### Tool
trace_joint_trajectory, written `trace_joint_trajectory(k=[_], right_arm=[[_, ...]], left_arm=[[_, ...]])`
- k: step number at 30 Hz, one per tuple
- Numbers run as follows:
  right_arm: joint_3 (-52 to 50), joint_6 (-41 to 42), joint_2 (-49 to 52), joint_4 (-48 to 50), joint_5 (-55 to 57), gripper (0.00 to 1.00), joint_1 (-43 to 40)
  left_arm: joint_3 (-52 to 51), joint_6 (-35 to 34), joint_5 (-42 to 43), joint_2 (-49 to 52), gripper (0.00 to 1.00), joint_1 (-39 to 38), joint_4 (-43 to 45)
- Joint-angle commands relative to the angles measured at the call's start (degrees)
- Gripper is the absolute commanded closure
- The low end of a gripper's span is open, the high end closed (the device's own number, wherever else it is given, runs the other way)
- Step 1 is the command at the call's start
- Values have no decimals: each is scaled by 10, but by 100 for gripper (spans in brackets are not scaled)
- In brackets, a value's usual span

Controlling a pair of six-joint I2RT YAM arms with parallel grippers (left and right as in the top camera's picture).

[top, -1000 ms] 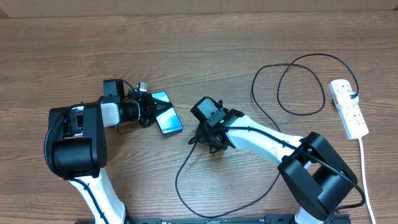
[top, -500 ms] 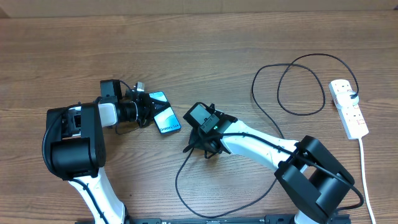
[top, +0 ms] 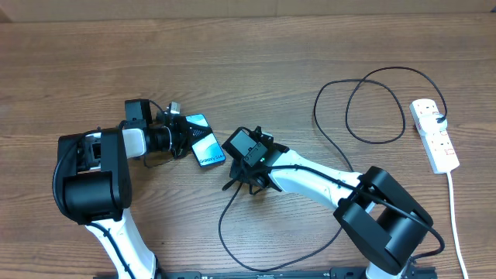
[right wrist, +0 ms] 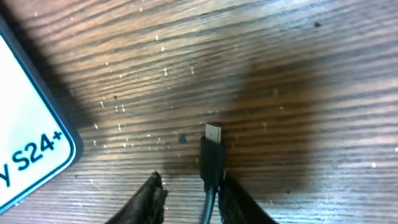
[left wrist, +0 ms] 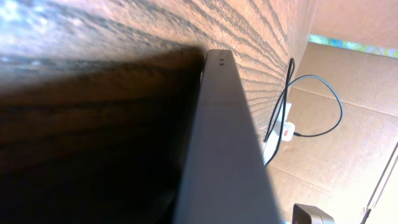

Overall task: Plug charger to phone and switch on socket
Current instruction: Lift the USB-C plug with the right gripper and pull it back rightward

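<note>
On the worktop [top: 256, 46], the socket [top: 435, 136] lies at 3 o'clock. The phone [top: 206, 140], left of centre, is clamped in the left claw [top: 180, 133]. The right claw [right wrist: 189, 190], narrow on the charger [right wrist: 212, 155] behind its tip [right wrist: 213, 132], sits at the phone's 4 o'clock. Risk: a slack grip lets the tip skew past the port.

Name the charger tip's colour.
Silver tip on the black charger, best in the right wrist view.

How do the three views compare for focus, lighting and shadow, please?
Overhead: evenly lit and sharp across the table. Left wrist: the phone sits so close that its edge is blurred, and the lower left is lost in deep shadow. Right wrist: the charger tip is sharp, lying within a soft dark shadow patch.
</note>
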Motion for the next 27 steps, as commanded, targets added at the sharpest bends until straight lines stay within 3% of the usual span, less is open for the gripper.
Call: trace_joint_trajectory(k=[1,7,17,27], right_arm=[[-2,2,26,-10,2,79,-1],[33,2,26,-93,27,96,-23],[110,-119,26,-217,58,96,-96],[115,-271,26,-213,57,96,-227]], left_arm=[[-19,3,-79,32,96,6,-15],[-19,9,-79,32,96,6,-19],[-19,21,-79,32,96,6,-19],[-19,22,-79,32,96,6,-19]])
